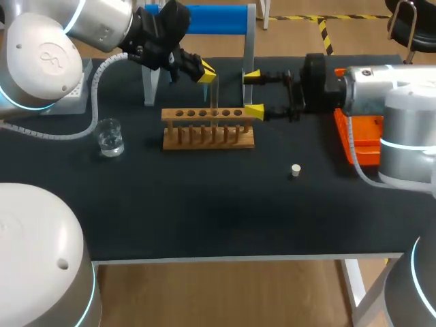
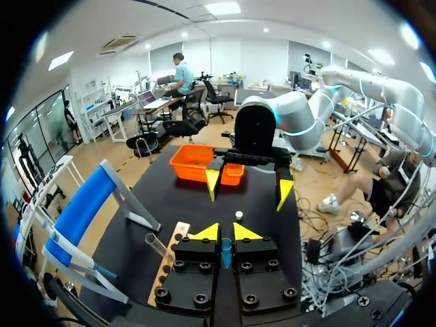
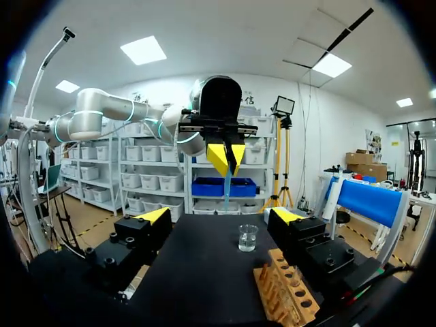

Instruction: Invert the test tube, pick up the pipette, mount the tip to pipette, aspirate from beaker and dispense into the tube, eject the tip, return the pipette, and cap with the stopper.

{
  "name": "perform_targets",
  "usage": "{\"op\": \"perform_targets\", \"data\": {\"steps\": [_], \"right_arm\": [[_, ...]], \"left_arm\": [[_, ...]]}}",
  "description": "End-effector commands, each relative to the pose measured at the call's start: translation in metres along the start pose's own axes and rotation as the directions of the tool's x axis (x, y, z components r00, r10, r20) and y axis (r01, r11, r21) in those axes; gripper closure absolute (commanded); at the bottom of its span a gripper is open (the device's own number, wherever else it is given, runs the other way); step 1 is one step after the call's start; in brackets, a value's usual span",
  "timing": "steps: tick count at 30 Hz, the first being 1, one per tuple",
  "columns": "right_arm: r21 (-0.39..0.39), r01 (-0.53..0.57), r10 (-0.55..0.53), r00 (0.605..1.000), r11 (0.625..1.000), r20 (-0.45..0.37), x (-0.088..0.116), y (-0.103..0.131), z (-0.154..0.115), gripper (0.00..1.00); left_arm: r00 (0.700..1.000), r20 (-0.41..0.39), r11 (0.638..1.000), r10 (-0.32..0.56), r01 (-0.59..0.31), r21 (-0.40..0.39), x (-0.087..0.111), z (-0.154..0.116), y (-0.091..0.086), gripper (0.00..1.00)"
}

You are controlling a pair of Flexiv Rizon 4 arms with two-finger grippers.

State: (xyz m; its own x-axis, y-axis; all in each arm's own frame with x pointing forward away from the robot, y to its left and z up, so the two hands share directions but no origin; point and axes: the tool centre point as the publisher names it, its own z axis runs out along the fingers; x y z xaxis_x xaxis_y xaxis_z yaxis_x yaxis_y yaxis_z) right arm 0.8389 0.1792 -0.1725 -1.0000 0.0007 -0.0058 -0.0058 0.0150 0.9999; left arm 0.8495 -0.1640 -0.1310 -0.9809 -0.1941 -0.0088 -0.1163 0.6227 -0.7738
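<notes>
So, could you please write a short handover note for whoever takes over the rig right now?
Left pincer: shut on the tube, held upright over the rack.
Right pincer: open, at the rack's right end.
Beaker left of the rack; stopper loose on the table.
Done: tube lifted; inverted or not, cannot tell.
Left: pipetting, tip ejection, capping.

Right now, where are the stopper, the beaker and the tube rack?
stopper (image 1: 295, 170), head view, its white body.
beaker (image 1: 109, 139), head view, its glass wall.
tube rack (image 1: 208, 114), head view, its holed top board.
</notes>
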Motion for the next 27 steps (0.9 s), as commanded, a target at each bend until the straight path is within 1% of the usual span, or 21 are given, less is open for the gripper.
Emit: {"op": "perform_targets", "data": {"steps": [1,3,5,7,9,11,12,13,17,18,19,27], "right_arm": [[0.002,-0.006,0.006,1.0,1.0,-0.006,-0.005,0.003,0.02,0.18],[-0.001,-0.01,0.01,1.0,1.0,-0.013,-0.003,0.004,0.026,0.27],[-0.002,-0.011,0.011,1.0,1.0,-0.018,-0.002,0.005,0.031,0.33],[-0.002,-0.017,0.017,1.0,1.0,-0.018,-0.002,0.006,0.034,0.31],[-0.005,-0.023,0.022,1.0,1.0,-0.02,-0.001,0.006,0.037,0.33],[-0.01,-0.03,0.029,0.999,1.0,-0.021,0.0,0.005,0.039,0.37],[-0.012,-0.033,0.032,0.999,0.999,-0.022,0.0,0.005,0.04,0.37],[-0.014,-0.034,0.033,0.999,0.999,-0.024,0.001,0.006,0.041,0.41],[-0.019,-0.034,0.033,0.999,0.999,-0.035,0.003,0.008,0.046,0.42],[-0.02,-0.033,0.033,0.999,0.999,-0.036,0.004,0.008,0.047,0.49],[-0.02,-0.033,0.032,0.999,0.999,-0.037,0.004,0.009,0.049,0.51],[-0.015,-0.03,0.03,0.998,0.999,-0.049,0.004,0.008,0.061,0.51]], "left_arm": [[1.0,-0.003,1.0,-0.001,0.001,-0.004,0.0,-0.002,0.0,1.0],[1.0,-0.003,1.0,-0.001,0.001,-0.004,0.0,-0.002,0.0,1.0],[1.0,-0.003,1.0,-0.001,0.001,-0.004,0.0,-0.002,0.0,1.0],[1.0,-0.003,1.0,-0.001,0.001,-0.004,0.0,-0.002,0.0,1.0],[1.0,-0.003,1.0,-0.001,0.001,-0.004,0.0,-0.002,0.0,1.0],[1.0,-0.003,1.0,-0.001,0.001,-0.004,0.0,-0.002,0.0,1.0],[1.0,-0.003,1.0,-0.001,0.001,-0.004,0.0,-0.002,0.0,1.0],[1.0,-0.003,1.0,-0.001,0.001,-0.004,0.0,-0.002,0.0,1.0],[1.0,-0.003,1.0,-0.001,0.001,-0.004,0.0,-0.002,0.0,1.0],[1.0,-0.003,1.0,-0.001,0.001,-0.004,0.0,-0.002,0.0,1.0],[1.0,-0.003,1.0,-0.001,0.001,-0.004,0.0,-0.002,0.0,1.0],[1.0,-0.003,1.0,-0.001,0.001,-0.004,0.0,-0.002,0.0,1.0]]}}
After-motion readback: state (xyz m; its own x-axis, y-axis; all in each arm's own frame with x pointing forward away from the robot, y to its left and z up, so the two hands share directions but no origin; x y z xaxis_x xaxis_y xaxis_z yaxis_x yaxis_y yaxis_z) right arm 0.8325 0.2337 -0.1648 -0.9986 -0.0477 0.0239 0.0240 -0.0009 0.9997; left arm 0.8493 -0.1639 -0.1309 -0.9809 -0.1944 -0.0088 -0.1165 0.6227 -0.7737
